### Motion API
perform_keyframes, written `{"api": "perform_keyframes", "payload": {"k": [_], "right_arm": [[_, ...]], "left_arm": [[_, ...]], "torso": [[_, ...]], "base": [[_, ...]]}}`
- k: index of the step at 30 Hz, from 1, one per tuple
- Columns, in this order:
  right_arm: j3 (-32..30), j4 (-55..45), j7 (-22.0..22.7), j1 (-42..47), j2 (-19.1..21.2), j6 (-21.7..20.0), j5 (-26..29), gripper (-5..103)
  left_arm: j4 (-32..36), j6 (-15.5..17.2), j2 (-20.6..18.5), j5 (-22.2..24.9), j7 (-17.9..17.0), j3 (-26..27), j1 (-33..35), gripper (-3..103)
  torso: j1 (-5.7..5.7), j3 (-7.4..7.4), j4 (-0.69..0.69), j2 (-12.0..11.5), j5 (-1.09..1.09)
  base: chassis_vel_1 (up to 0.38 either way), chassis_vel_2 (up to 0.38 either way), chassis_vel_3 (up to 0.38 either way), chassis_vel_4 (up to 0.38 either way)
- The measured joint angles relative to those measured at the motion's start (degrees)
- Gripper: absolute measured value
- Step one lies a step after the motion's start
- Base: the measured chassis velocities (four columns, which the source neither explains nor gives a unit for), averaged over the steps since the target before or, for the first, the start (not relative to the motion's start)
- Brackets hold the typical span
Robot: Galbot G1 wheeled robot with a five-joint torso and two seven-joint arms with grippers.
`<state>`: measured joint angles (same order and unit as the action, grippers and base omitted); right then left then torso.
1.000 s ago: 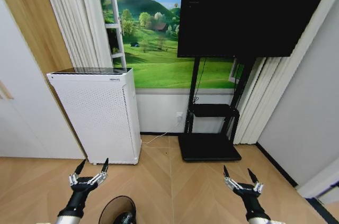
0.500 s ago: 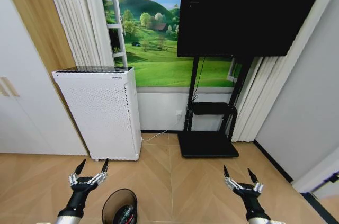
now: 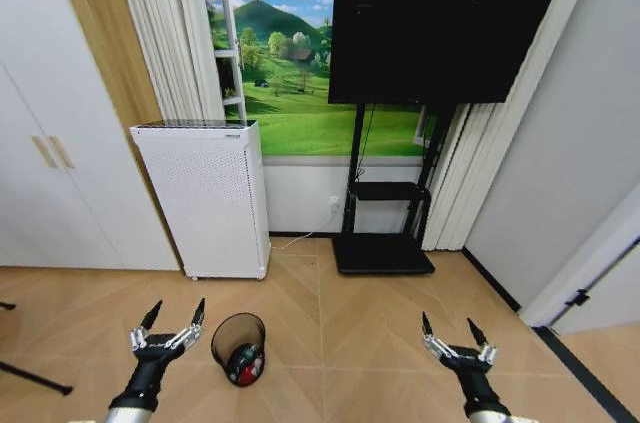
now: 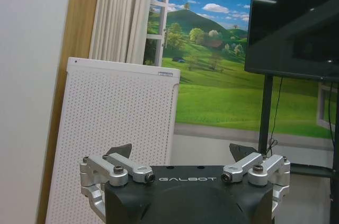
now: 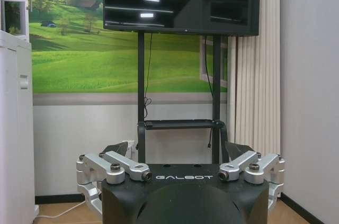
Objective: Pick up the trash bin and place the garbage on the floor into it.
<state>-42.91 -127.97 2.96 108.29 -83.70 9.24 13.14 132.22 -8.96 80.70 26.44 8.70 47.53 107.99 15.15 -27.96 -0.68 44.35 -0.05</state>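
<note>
The trash bin (image 3: 239, 346), a small round black mesh basket, stands on the herringbone floor (image 3: 350, 343) just right of my left gripper (image 3: 174, 315). Red-and-white garbage (image 3: 244, 365) lies inside it. My left gripper is open and empty, held low at the bottom left of the head view. My right gripper (image 3: 447, 325) is open and empty too, at the bottom right, well away from the bin. In the wrist views both grippers, left (image 4: 181, 151) and right (image 5: 176, 150), point toward the far wall with their fingers spread.
A tall white perforated appliance (image 3: 206, 198) stands against the wall behind the bin. A black TV (image 3: 440, 23) on a black stand (image 3: 383, 253) is to its right. White cupboards (image 3: 40, 173) line the left, and a grey wall (image 3: 560, 163) the right.
The whole head view has shifted: the wall, appliance and TV look farther off and the bin shows fully, farther up the picture. Both grippers hold the same open pose.
</note>
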Motion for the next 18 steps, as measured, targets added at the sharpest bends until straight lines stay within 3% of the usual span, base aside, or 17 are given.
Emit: {"api": "perform_keyframes", "payload": {"k": [5, 6, 10, 11, 15, 18], "right_arm": [[0.0, 0.0, 0.0, 0.0, 0.0, 0.0, 0.0, 100], [0.0, 0.0, 0.0, 0.0, 0.0, 0.0, 0.0, 100], [0.0, 0.0, 0.0, 0.0, 0.0, 0.0, 0.0, 100], [0.0, 0.0, 0.0, 0.0, 0.0, 0.0, 0.0, 100], [0.0, 0.0, 0.0, 0.0, 0.0, 0.0, 0.0, 100], [0.0, 0.0, 0.0, 0.0, 0.0, 0.0, 0.0, 100]], "left_arm": [[0.0, 0.0, 0.0, 0.0, 0.0, 0.0, 0.0, 100], [0.0, 0.0, 0.0, 0.0, 0.0, 0.0, 0.0, 100], [0.0, 0.0, 0.0, 0.0, 0.0, 0.0, 0.0, 100], [0.0, 0.0, 0.0, 0.0, 0.0, 0.0, 0.0, 100], [0.0, 0.0, 0.0, 0.0, 0.0, 0.0, 0.0, 100], [0.0, 0.0, 0.0, 0.0, 0.0, 0.0, 0.0, 100]], "torso": [[-0.02, 0.02, -0.02, 0.0, 0.11], [0.0, 0.01, -0.01, 0.0, -0.02], [-0.01, 0.01, -0.01, 0.0, 0.13], [0.0, 0.01, -0.01, 0.0, -0.04], [0.0, 0.01, -0.01, 0.0, 0.12], [0.01, 0.0, -0.01, 0.0, -0.01]], "base": [[0.368, -0.354, -0.356, 0.374], [0.361, -0.365, -0.384, 0.378], [0.365, -0.356, -0.352, 0.354], [0.337, -0.356, -0.354, 0.381], [0.348, -0.342, -0.356, 0.364], [0.34, -0.369, -0.349, 0.356]]}}
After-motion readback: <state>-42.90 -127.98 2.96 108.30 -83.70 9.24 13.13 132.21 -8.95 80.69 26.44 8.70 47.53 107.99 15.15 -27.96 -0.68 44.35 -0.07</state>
